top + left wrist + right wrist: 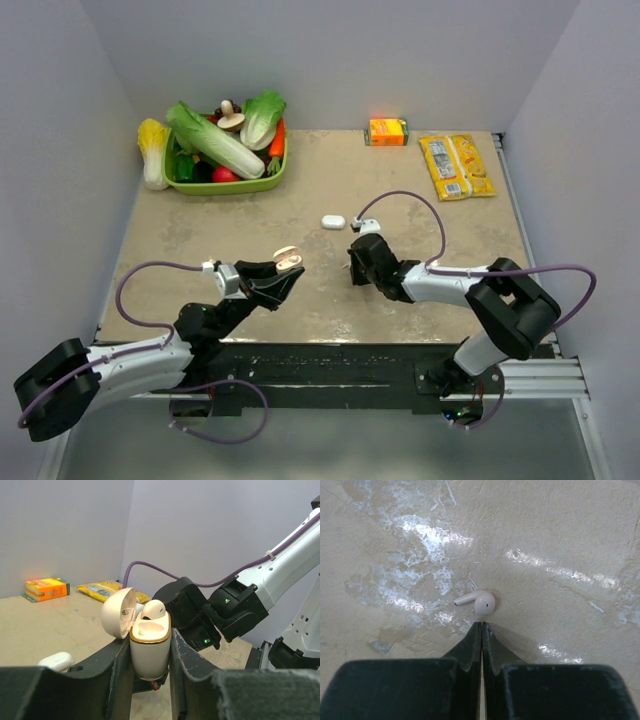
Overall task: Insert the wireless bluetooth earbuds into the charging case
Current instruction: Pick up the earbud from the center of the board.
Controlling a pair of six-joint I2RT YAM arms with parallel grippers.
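My left gripper (283,272) is shut on the charging case (149,652), a cream-white case with a gold rim, held upright above the table with its lid (119,613) swung open. One white earbud (153,610) sits in the case's far socket; the near socket looks empty. A second white earbud (479,601) lies on the table. My right gripper (481,624) is shut and empty, its tips down at the table just short of that earbud, which shows as a small white speck in the top view. The right gripper (357,268) stands right of the held case.
A closed small white oval case (333,221) lies on the table behind both grippers and shows in the left wrist view (55,661). A green basket (283,170) of toy vegetables stands back left. An orange box (388,131) and yellow packet (457,166) lie back right.
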